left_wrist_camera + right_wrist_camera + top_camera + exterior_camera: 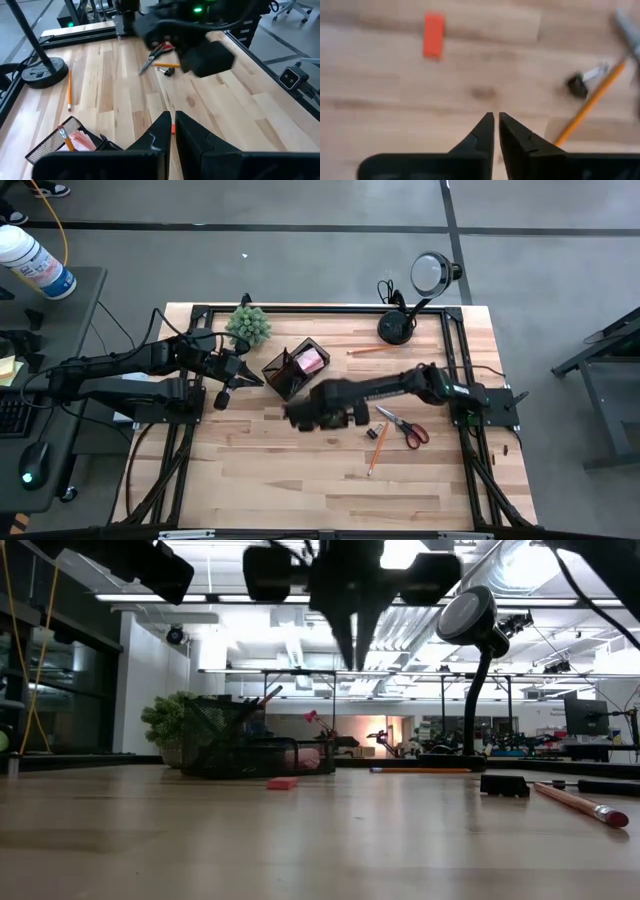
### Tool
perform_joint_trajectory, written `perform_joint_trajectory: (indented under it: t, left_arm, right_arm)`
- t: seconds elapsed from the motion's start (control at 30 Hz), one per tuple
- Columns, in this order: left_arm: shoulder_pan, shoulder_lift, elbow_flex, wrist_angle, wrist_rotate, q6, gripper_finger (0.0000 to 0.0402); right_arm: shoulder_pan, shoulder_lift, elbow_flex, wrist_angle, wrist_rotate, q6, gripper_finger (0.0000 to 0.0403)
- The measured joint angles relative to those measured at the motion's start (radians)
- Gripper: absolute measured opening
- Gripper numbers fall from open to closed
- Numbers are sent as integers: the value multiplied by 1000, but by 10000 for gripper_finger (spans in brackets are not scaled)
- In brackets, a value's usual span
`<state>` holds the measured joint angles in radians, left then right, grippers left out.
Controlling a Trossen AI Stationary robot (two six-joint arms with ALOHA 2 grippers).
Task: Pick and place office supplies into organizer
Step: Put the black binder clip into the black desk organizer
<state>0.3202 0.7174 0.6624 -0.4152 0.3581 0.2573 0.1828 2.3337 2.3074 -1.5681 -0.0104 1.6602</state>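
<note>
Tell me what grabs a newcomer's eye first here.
The right gripper hangs above mid-table, jaws shut and empty, a red block on the wood beyond it. The organizer sits near the back beside a green plant, and red-handled scissors lie to the right.

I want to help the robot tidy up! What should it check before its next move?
1. Right gripper empty: ok, shut on nothing.
2. Right gripper open for grabbing: not ok.
3. Red block free on the table: ok.
4. Organizer has room: cannot tell; a pink pad is already inside.
5. Left gripper out of the way: ok, shut, near the organizer.
6. Scissors and pencil still to collect: ok, lying loose.
</note>
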Motion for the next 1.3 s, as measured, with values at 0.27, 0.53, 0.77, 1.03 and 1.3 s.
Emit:
perform_joint_trajectory:
  t: [0.27,0.53,0.77,1.03,1.3]
  left_arm:
    - [0,0,0,-6,46,0,14]
    - [0,0,0,-4,50,4,14]
    - [0,0,0,-4,50,7,14]
    - [0,0,0,12,42,7,14]
    - [0,0,0,24,-3,-1,14]
  right_arm:
    - [166,-7,-125,1,-164,219,5]
    - [285,-8,-201,0,-272,313,1]
    - [329,-75,-370,1,-355,324,1]
    - [281,-420,-771,150,-292,359,0]
    - [87,-589,-1049,413,-283,410,0]
